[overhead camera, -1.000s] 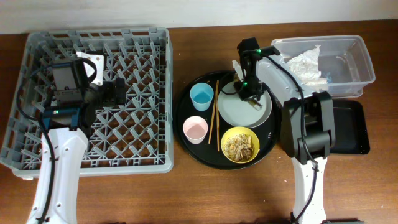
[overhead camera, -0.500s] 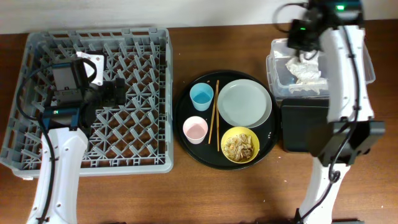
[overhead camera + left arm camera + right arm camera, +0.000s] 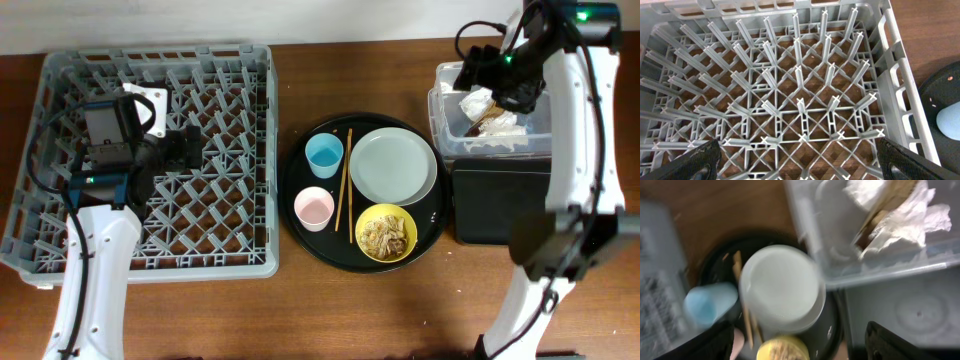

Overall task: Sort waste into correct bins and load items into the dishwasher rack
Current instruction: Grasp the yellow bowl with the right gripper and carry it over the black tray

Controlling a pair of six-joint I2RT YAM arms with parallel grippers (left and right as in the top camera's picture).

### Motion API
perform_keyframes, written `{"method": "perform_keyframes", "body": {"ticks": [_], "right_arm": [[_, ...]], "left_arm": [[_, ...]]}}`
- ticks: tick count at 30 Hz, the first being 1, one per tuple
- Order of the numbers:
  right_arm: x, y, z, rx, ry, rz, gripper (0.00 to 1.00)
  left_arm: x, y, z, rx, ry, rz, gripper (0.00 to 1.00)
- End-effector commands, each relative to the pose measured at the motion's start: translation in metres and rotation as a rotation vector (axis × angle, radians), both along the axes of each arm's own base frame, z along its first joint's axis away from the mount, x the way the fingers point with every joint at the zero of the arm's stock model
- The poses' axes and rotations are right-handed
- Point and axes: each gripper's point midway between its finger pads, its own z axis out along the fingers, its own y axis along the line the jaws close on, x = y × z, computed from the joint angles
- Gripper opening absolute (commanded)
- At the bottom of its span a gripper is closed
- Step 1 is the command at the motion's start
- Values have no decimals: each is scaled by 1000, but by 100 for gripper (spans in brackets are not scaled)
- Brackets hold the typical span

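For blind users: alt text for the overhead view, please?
The right gripper hangs over a clear tub holding a napkin and wrapper. A round tray carries plate, bowl, blue cup, pink cup and chopsticks; a rack sits left.

The overhead camera looks straight down from well above the table. It is far enough back to take in the dishwasher rack (image 3: 200, 265) at 9 o'clock, the round black tray (image 3: 290, 200) at centre and the clear tub (image 3: 445, 135) at 2 o'clock.

My left wrist camera sits close over the rack, facing down into its pegs. My left fingertips (image 3: 697, 162) frame the bottom corners at 7 and 5 o'clock, and the light-blue cup (image 3: 949, 122) edges in at 3 o'clock.

My right wrist camera hangs higher and is blurred. It faces down on the tub, the grey plate (image 3: 782, 287) and that same cup at 8 o'clock, with my right fingertips (image 3: 895, 340) at the lower corners.

Both wrist views share the cup and the tray rim.
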Motion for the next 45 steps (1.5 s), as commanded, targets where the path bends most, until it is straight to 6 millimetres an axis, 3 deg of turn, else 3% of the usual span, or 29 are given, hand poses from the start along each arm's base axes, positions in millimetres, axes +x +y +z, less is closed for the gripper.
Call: {"method": "perform_keyframes", "body": {"ticks": [1, 2, 4, 6, 11, 13, 19, 22, 28, 30, 35, 38, 39, 41, 42, 45], "right_arm": [[-38, 36, 41, -32, -36, 125, 82], [-46, 48, 39, -30, -12, 158, 77], [-57, 84, 27, -22, 39, 236, 77], [-77, 120, -7, -64, 155, 287, 74], [-107, 161, -94, -198, 308, 296, 68], [-125, 176, -131, -218, 358, 302, 59], [-145, 193, -186, -189, 384, 299, 47], [-156, 187, -207, -192, 420, 241, 40], [-160, 188, -216, -185, 454, 240, 16], [-162, 189, -216, -181, 462, 239, 4], [-166, 188, -209, -177, 479, 249, 4], [-154, 194, -160, -152, 394, 307, 4], [-146, 196, -123, -130, 322, 339, 4], [-140, 190, -98, -112, 271, 346, 4], [-138, 183, -87, -105, 251, 336, 4], [-129, 133, -58, -39, 217, 322, 4]], "left_arm": [[3, 0, 5, -4, -12, -6, 99], [3, 0, 5, -4, -12, -6, 99], [3, 0, 5, -4, -12, -6, 99], [3, 0, 5, -4, -12, -6, 99], [3, 0, 5, -4, -12, -6, 99], [3, 0, 5, -5, -12, -6, 99], [3, 0, 5, -4, -12, -6, 99], [3, 0, 5, -4, -12, -6, 99], [3, 0, 5, -4, -12, -6, 99], [3, 0, 5, -4, -12, -6, 99], [3, 0, 5, -4, -12, -6, 99], [3, 0, 5, -4, -12, -6, 99], [3, 0, 5, -4, -12, -6, 99], [3, 0, 5, -4, -12, -6, 99], [3, 0, 5, -4, -12, -6, 99], [3, 0, 5, -4, -12, -6, 99]]}}
